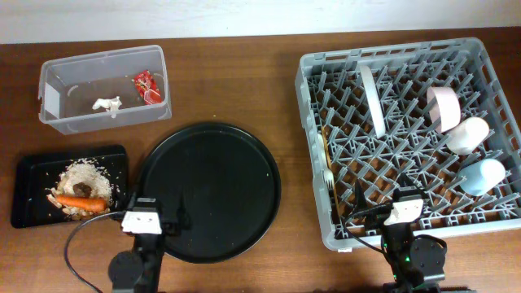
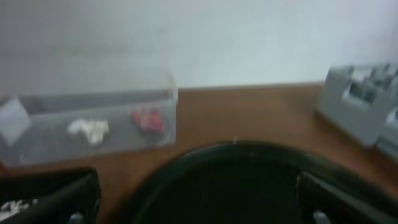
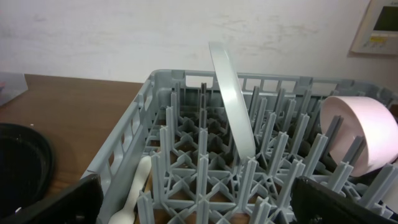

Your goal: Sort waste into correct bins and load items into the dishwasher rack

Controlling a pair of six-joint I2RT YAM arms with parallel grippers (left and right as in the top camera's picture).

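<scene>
- Brown wooden table [image 1: 281,89], overhead: at far left, the clear tub [image 1: 49,99] holds the red wrapper [image 1: 148,86] and the white paper scrap [image 1: 107,104]. The black tray [image 1: 28,175] nearer the arms carries rice crumbs [image 1: 81,173], the carrot [image 1: 81,203] and the brown lump [image 1: 84,190]. The round serving tray [image 1: 212,191] sits mid-table.
- Same view, right side: the dishwasher rack [image 1: 313,122] holds the plate [image 1: 373,99] on edge, and the bowl [image 1: 444,108], cream cup [image 1: 466,135] and light-blue cup [image 1: 482,176] down its right side. The spoon [image 1: 328,175] lies by its left wall.
- Left wrist, blurred: the left gripper [image 2: 199,210] is spread wide with nothing between its fingers [image 2: 56,196], raised over the serving tray. The tub, wrapper and scrap lie beyond, with a rack corner at right. Only overhead shows the carrot.
- Right wrist: the right gripper [image 3: 199,208] is equally wide and holds nothing, at the rack's near edge. The plate's lean and the bowl's pink outside read clearly here. The cups and waste don't show.
</scene>
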